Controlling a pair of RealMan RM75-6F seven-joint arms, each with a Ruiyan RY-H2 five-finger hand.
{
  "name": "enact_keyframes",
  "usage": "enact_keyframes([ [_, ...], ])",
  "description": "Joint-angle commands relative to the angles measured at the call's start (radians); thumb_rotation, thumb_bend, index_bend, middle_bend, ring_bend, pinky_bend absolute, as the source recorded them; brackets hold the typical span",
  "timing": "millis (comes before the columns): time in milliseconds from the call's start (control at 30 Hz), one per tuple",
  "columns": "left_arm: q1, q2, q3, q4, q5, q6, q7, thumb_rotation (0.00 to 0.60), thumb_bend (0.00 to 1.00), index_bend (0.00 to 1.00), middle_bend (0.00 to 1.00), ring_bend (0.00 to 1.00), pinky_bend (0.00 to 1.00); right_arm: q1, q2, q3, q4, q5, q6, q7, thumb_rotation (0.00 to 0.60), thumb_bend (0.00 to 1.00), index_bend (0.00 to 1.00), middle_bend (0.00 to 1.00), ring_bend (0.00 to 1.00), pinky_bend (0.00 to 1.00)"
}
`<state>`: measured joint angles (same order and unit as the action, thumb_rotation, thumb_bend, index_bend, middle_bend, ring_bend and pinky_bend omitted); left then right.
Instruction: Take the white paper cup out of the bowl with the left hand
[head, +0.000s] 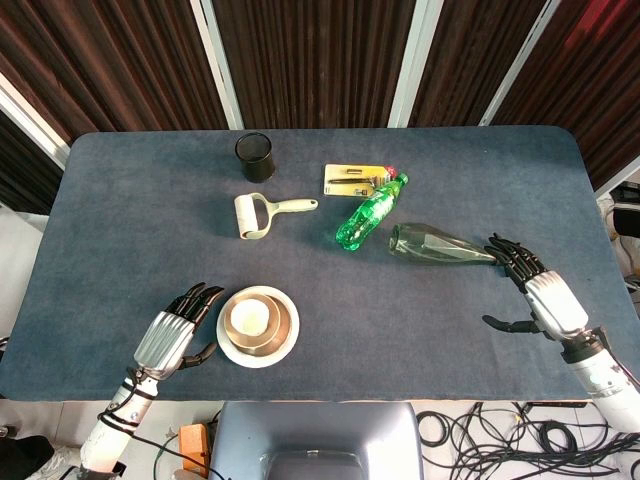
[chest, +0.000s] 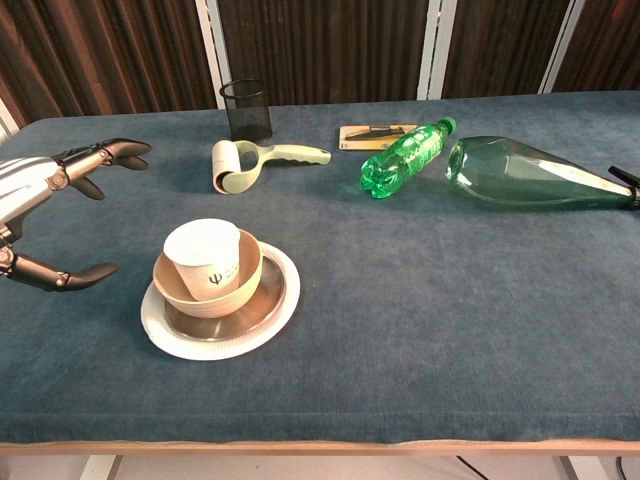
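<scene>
The white paper cup (head: 249, 318) (chest: 205, 259) stands upright inside a tan bowl (head: 268, 325) (chest: 246, 278), which sits on a metal dish and a white plate (head: 232, 350) (chest: 175, 340) near the table's front left. My left hand (head: 178, 333) (chest: 45, 195) hovers just left of the bowl, open, fingers spread, holding nothing and apart from the cup. My right hand (head: 535, 290) hovers open at the right side of the table, its fingertips (head: 498, 245) near the base of a clear green bottle; in the chest view only a sliver of it shows at the right edge.
A clear green bottle (head: 440, 247) (chest: 530, 175) and a bright green bottle (head: 370, 212) (chest: 405, 157) lie mid-table. Behind them are a lint roller (head: 262, 213) (chest: 250, 162), a black mesh cup (head: 254, 156) (chest: 246, 109) and a yellow card package (head: 352, 180) (chest: 370, 134).
</scene>
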<state>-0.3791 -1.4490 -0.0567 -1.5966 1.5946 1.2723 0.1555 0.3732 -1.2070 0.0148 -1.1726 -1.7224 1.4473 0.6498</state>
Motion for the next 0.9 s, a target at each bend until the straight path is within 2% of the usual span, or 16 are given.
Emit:
enact_keyframes([
  [33, 0.0, 0.001, 0.001, -0.002, -0.003, 0.002, 0.002, 0.6, 0.28, 0.03, 0.12, 0.07, 0.27, 0.001, 0.002, -0.003, -0.002, 0.001, -0.002, 0.0, 0.6, 0.08, 0.0, 0.02, 0.0, 0.12],
  [367, 0.003, 0.006, 0.007, -0.016, -0.028, 0.005, 0.022, 0.6, 0.28, 0.03, 0.11, 0.07, 0.27, 0.006, 0.012, -0.012, -0.015, 0.003, -0.006, -0.005, 0.6, 0.08, 0.0, 0.02, 0.0, 0.12],
  [500, -0.002, -0.004, 0.004, -0.014, -0.03, 0.004, 0.02, 0.6, 0.29, 0.02, 0.09, 0.07, 0.26, 0.003, 0.029, -0.017, -0.034, 0.024, -0.033, -0.045, 0.6, 0.08, 0.0, 0.02, 0.0, 0.12],
  [667, -0.034, -0.013, 0.008, -0.009, -0.035, -0.051, 0.012, 0.6, 0.29, 0.03, 0.04, 0.03, 0.23, -0.013, 0.076, -0.023, -0.094, 0.063, -0.071, -0.112, 0.6, 0.08, 0.0, 0.02, 0.0, 0.12],
  [900, -0.098, -0.048, -0.019, -0.021, -0.099, -0.159, 0.025, 0.6, 0.29, 0.1, 0.08, 0.05, 0.25, -0.031, 0.12, -0.008, -0.174, 0.124, -0.101, -0.213, 0.6, 0.08, 0.0, 0.02, 0.0, 0.12],
])
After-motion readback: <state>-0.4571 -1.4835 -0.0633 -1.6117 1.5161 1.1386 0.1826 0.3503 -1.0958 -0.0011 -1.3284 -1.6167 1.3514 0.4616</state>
